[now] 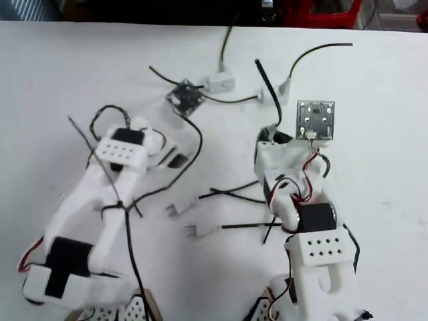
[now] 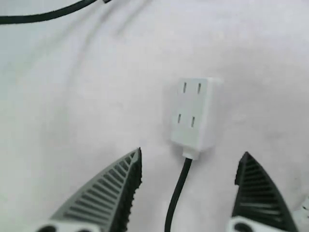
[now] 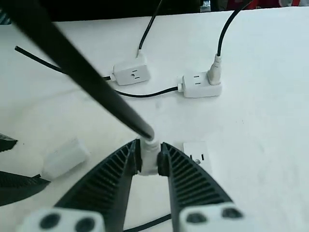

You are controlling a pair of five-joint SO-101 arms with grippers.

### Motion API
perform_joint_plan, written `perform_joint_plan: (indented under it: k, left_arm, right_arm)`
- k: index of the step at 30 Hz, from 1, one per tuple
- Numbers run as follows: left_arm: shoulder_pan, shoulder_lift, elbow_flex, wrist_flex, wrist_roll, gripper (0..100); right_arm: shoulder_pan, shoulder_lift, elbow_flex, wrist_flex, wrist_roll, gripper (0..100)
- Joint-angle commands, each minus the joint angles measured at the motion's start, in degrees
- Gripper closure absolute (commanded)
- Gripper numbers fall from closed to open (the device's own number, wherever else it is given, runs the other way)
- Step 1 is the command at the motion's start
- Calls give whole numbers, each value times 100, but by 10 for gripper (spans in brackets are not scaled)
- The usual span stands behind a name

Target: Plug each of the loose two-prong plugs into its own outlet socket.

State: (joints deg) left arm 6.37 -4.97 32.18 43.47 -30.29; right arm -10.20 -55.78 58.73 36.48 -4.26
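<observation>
**A:** What sits at the left?

**B:** A blocky white plastic arm (image 1: 87,194) lies bent over a matte white table (image 1: 374,200). Its left gripper (image 2: 191,157) has ribbed, wedge-shaped fingers, one grey and one black, spread wide with nothing between them. Just past the tips a smooth white rectangular outlet block (image 2: 193,113) lies flat. Two pairs of narrow slots face up, and a round black cord (image 2: 176,198) leaves the end nearest the gripper.

**A:** And in the middle?

**B:** A first loose plug (image 1: 179,208) and a second loose plug (image 1: 198,230) lie near each other on the table. Both are small and white, with prongs pointing left and thin black cords trailing right.

**A:** The right side?

**B:** The right arm (image 1: 321,254), also white and draped with red and black wires, stretches away from its base. The right gripper (image 3: 149,151) has dark ribbed fingers pinched tight on a small white held plug (image 3: 148,164). Its thick black lead (image 3: 77,67) rises at a slant. A flat white socket (image 3: 195,152) lies just beside the fingertips. Farther off are a boxy white outlet (image 3: 130,72) and a second outlet (image 3: 198,83) with a seated plug (image 3: 215,65) in it.
</observation>
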Motion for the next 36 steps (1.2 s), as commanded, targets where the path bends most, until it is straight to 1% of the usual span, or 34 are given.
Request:
perform_joint_plan:
  k: [1, 4, 8, 15, 18, 21, 23, 28, 31, 36]
  left_arm:
    - [-444, -804, -9, 352, 404, 720]
    - [-655, -1147, 334, 352, 844, 777]
    - [-901, -1613, 932, 237, 1143, 790]
    - [-1640, -2026, 2022, -1037, 1881, 789]
    - [-1877, -2000, 2110, -1204, 1960, 789]
    - [-1903, -2000, 2136, -1187, 1960, 790]
    - [-1903, -2000, 2136, -1187, 1960, 791]
    - [-1912, -2000, 2136, -1187, 1960, 793]
    - [-1912, -2000, 2136, -1187, 1960, 793]
    - [-1982, -2000, 2145, -1187, 1960, 793]
  right_arm:
    - [-347, 84, -88, 22, 422, 982]
    - [-734, 690, -325, 22, 677, 982]
    - [-1051, 1807, -1020, 145, 712, 981]
    - [-1710, 3090, -2198, 268, 721, 981]
    - [-1938, 3626, -2699, 268, 923, 981]
    - [-2079, 4180, -3200, 268, 1002, 981]
    - [-2105, 4576, -3543, 295, 1002, 981]
    - [-2114, 5543, -4598, 813, 1257, 981]
    - [-2097, 6053, -5187, 1042, 1275, 981]
    - [-2062, 6721, -5820, 1112, 1284, 981]
